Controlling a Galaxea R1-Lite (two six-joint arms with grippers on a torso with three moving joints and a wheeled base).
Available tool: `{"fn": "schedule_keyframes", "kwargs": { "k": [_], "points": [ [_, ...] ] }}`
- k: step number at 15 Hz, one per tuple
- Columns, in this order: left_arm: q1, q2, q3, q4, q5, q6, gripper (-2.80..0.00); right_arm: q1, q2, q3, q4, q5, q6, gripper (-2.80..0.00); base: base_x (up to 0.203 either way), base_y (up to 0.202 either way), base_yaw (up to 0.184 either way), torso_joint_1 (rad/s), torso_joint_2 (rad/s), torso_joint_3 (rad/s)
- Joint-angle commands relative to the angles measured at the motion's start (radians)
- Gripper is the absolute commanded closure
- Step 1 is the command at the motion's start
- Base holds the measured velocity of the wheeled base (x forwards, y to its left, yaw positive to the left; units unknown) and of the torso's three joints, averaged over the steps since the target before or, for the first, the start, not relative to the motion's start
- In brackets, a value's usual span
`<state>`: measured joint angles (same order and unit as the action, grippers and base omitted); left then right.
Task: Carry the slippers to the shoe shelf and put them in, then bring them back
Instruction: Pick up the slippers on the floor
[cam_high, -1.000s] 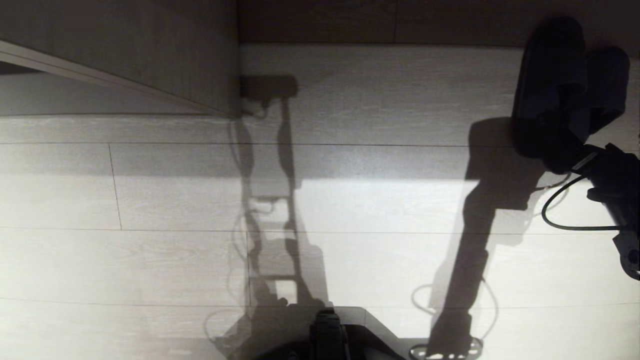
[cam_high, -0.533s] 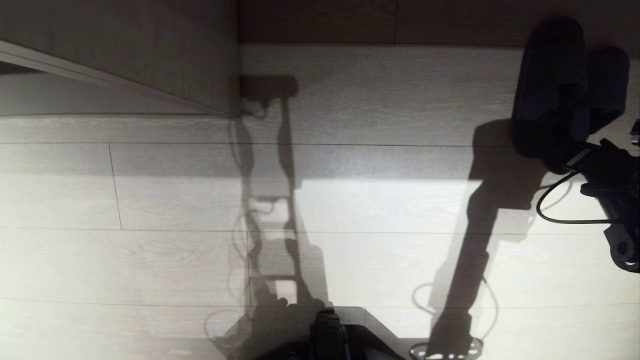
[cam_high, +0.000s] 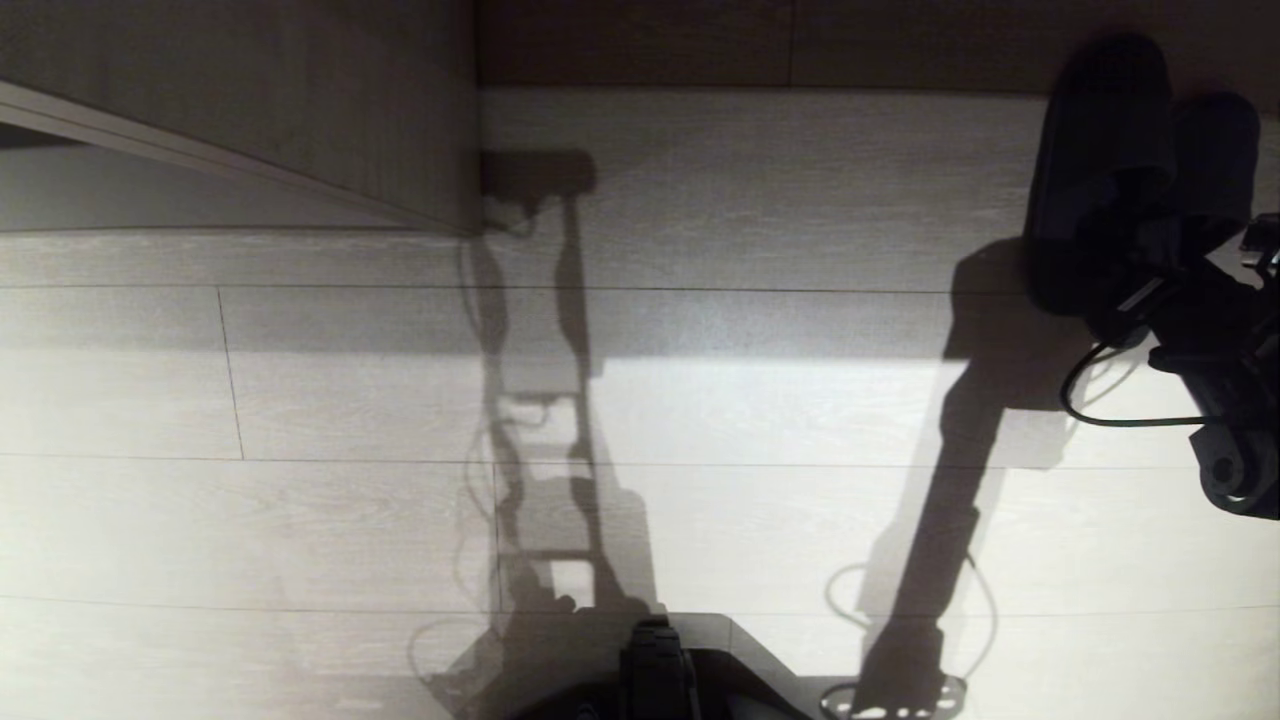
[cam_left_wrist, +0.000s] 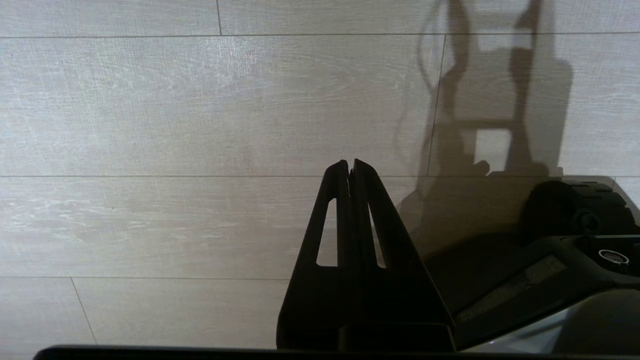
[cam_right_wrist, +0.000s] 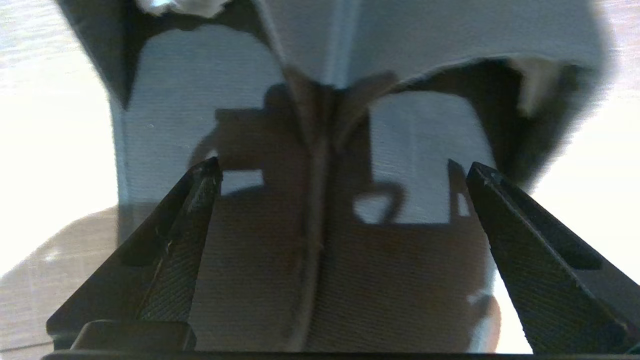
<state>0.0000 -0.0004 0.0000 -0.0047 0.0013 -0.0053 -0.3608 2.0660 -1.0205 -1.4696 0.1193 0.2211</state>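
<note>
While the left gripper (cam_left_wrist: 350, 167) hangs closed, the right gripper (cam_right_wrist: 340, 172) spreads wide over the black soft-fabric slippers (cam_high: 1120, 170) on the pale plank floor (cam_high: 700, 420).

The slippers (cam_high: 1130, 170) lie at the upper right of the head view, a dark pair side by side on the pale plank floor, toes toward the top of the frame and open heels toward the bottom. The left one reaches higher in the frame; the right one sits a little lower and is partly cut off by dark robot parts at its heel. In the right wrist view the slippers (cam_right_wrist: 320, 165) fill the frame from the heel end: two insoles pressed together along a central seam, with the closed fabric uppers arching over them. Shadow covers much of the insoles.
</note>
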Motion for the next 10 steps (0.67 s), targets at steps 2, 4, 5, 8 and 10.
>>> {"fn": "schedule_keyframes", "kwargs": {
  "k": [2, 4, 5, 8, 10],
  "points": [
    [0.0, 0.0, 0.0, 0.0, 0.0, -0.001, 0.0, 0.002, 0.022, -0.04, -0.011, 0.011, -0.001, -2.8, 0.0, 0.0, 0.0, 0.0, 0.0, 0.0],
    [0.0, 0.0, 0.0, 0.0, 0.0, -0.001, 0.0, 0.001, 0.025, -0.048, -0.012, 0.011, -0.001, -2.8, 0.0, 0.0, 0.0, 0.0, 0.0, 0.0],
    [0.0, 0.0, 0.0, 0.0, 0.0, -0.001, 0.0, 0.0, 0.028, -0.052, -0.012, 0.011, 0.0, -2.8, 0.0, 0.0, 0.0, 0.0, 0.0, 0.0],
    [0.0, 0.0, 0.0, 0.0, 0.0, -0.001, 0.0, -0.003, 0.042, -0.092, -0.012, 0.01, 0.0, -2.8, 0.0, 0.0, 0.0, 0.0, 0.0, 0.0],
    [0.0, 0.0, 0.0, 0.0, 0.0, -0.001, 0.0, -0.003, 0.048, -0.129, -0.01, 0.01, 0.001, -2.8, 0.0, 0.0, 0.0, 0.0, 0.0, 0.0]
  ]
}}
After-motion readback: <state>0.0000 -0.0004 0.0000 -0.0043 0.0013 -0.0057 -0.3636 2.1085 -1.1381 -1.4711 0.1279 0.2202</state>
